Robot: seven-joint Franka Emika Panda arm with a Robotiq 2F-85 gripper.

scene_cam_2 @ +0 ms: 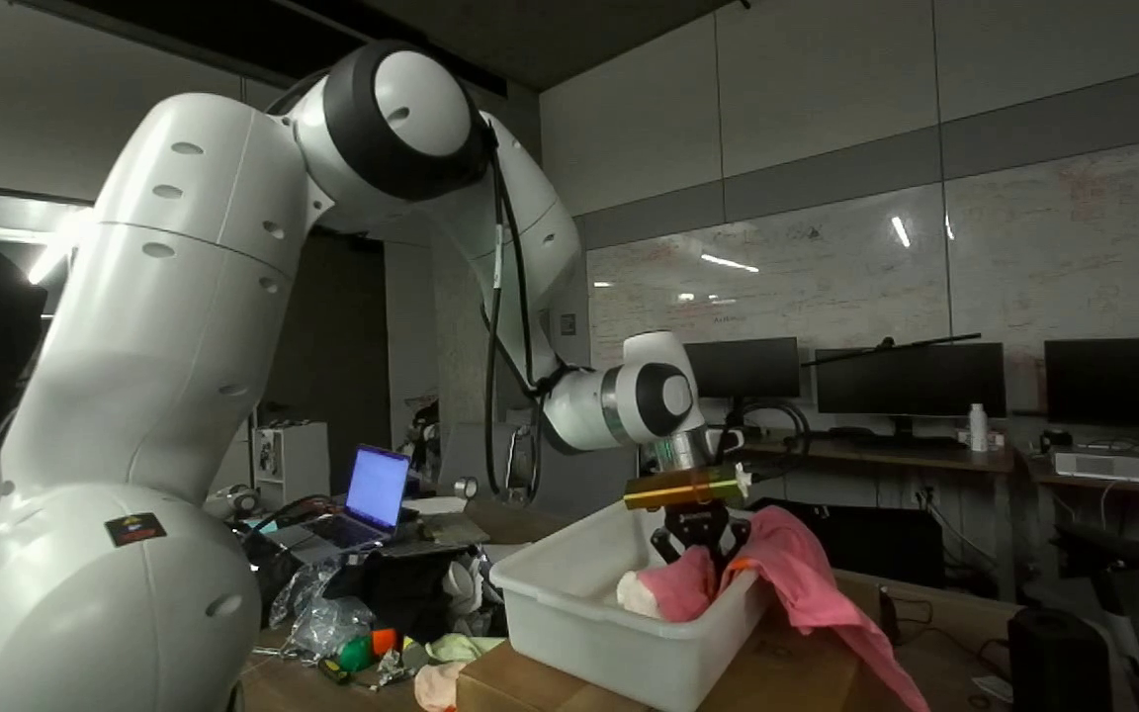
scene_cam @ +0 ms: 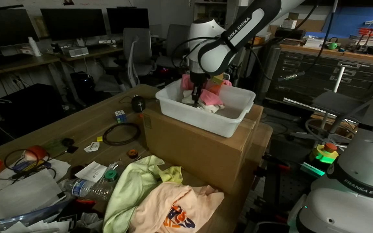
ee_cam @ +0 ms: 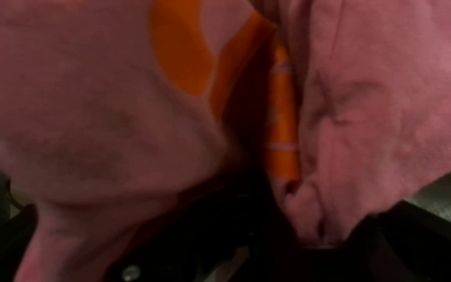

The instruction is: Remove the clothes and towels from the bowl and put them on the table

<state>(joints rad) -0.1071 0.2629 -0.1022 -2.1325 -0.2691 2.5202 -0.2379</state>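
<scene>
The bowl is a white plastic bin (scene_cam: 193,119), also in an exterior view (scene_cam_2: 609,633). A pink cloth with orange print (scene_cam: 210,97) lies in it and hangs over the rim (scene_cam_2: 807,574). A white towel (scene_cam: 214,108) lies under the pink cloth. My gripper (scene_cam: 196,94) points down inside the bin, among the cloths. In the wrist view the pink cloth (ee_cam: 374,98) fills most of the picture and bunches between the dark fingers (ee_cam: 311,231). Cloth and shadow hide the fingertips. A light green towel (scene_cam: 134,184) and a peach shirt (scene_cam: 170,204) lie on the table.
The bin stands on a cardboard box (scene_cam: 189,152) on the wooden table (scene_cam: 86,129). A black speaker (scene_cam: 138,103), a puzzle cube (scene_cam: 120,116), a cable coil (scene_cam: 121,134), a plastic bottle (scene_cam: 87,189) and papers lie beside the box.
</scene>
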